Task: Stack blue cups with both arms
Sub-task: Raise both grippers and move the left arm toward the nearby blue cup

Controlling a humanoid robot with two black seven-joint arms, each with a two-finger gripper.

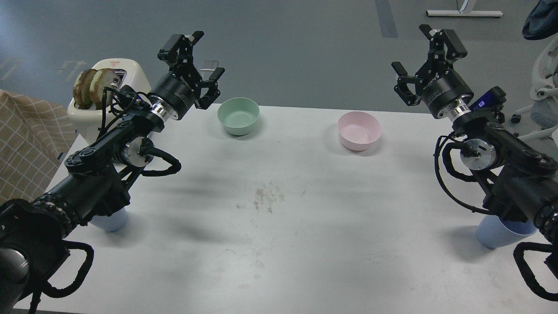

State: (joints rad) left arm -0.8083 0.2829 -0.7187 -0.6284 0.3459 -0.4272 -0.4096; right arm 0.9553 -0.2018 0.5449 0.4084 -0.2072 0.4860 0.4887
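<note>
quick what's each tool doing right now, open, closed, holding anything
Left tool: open, empty, raised above the table's far left.
Right tool: open, empty, raised above the far right.

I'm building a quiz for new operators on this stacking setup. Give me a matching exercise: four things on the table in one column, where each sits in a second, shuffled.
Things:
1. mint-green bowl
2. pink bowl
3. toaster
4. right-side blue cup

Places:
A. far left corner, bread slices sticking up from it
B. near right edge, partly hidden under the right arm
C. far side, left of centre, near the left gripper
D. far side, right of centre

Pairs: 1-C, 2-D, 3-A, 4-B
</note>
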